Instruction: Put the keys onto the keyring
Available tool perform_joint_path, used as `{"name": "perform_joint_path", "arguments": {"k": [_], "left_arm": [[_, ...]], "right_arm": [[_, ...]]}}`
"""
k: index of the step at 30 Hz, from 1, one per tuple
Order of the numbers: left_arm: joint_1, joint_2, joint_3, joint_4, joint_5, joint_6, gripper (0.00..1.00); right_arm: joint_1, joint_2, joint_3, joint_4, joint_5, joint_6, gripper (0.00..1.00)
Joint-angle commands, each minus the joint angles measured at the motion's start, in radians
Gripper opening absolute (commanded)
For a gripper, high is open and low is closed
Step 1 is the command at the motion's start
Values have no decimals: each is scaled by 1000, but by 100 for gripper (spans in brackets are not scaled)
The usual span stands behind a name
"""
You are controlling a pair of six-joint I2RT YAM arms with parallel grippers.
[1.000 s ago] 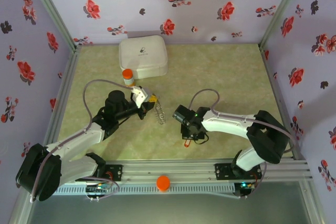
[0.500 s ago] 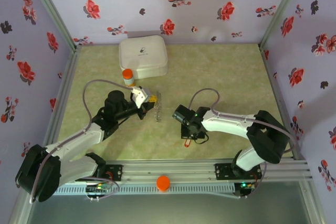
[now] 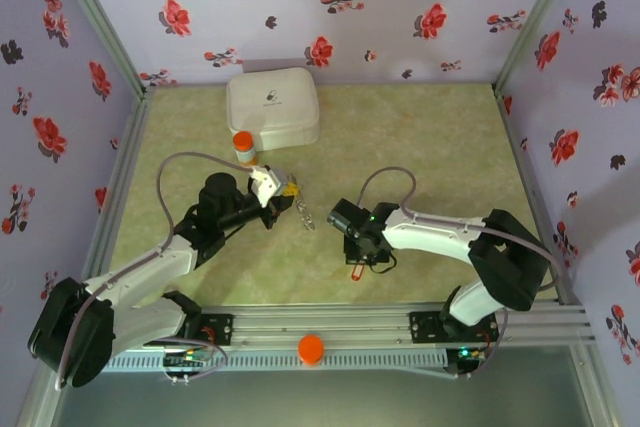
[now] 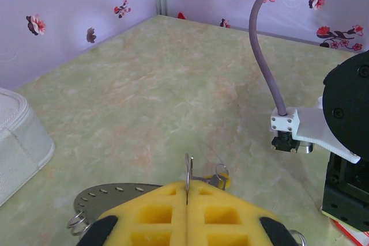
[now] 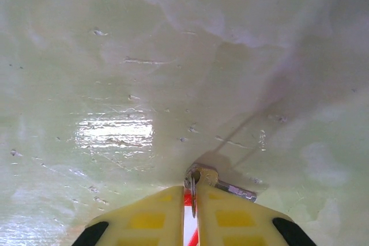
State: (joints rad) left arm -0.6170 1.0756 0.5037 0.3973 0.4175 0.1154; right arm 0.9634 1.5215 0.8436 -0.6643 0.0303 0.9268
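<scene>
The keyring (image 3: 304, 213) is a limp, silvery beaded chain. It dangles from the left gripper (image 3: 285, 190) near the middle of the table (image 3: 430, 147). I cannot tell whether its lower end touches the surface.

In the left wrist view, that gripper's (image 4: 187, 194) yellow waffle-patterned foam pads (image 4: 150, 217) are pressed together. A thin steel loop stands edge-on in the seam between them. The brassy key (image 4: 222, 177) shows as a small orange-yellow head on a tiny ring just beyond the pads. A flat grey metal piece with a row of small holes juts out on the left, under the pads.

The red key (image 3: 355, 269) lies low on the table, just below the right gripper (image 3: 357, 250) and well apart from the keyring. In the right wrist view, the red plastic tag shows between this gripper's part-open yellow pads. The key's silvery shaft (image 5: 230, 187) pokes out against the glossy surface.

The table is smooth, pale green and marbled. Behind the left gripper stands a small bottle (image 3: 242, 145) with an orange cap. Beyond that sits a rounded white case (image 3: 272, 107). Lilac walls (image 3: 350, 7) printed with red flowers enclose the space.
</scene>
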Motion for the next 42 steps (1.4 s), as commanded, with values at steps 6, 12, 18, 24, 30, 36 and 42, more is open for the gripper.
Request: {"name": "perform_joint_path", "arguments": {"k": [6, 12, 18, 24, 30, 36, 42], "left_arm": [[-9, -34, -1, 8, -6, 29, 0], [-10, -32, 1, 2, -4, 32, 0], [-12, -29, 1, 2, -4, 38, 0], [-13, -25, 2, -1, -4, 38, 0], [-15, -20, 6, -20, 16, 39, 0], [-20, 1, 25, -31, 111, 12, 0], [-41, 61, 16, 55, 209, -75, 0]], "right_arm": [[9, 15, 20, -41, 22, -11, 14], [10, 27, 22, -44, 16, -19, 14], [11, 22, 26, -54, 24, -27, 4], [10, -17, 46, -79, 47, -46, 0], [9, -269, -3, 98, 70, -240, 0], [-105, -450, 9, 212, -185, -669, 0], [-278, -436, 55, 234, -469, -876, 0]]}}
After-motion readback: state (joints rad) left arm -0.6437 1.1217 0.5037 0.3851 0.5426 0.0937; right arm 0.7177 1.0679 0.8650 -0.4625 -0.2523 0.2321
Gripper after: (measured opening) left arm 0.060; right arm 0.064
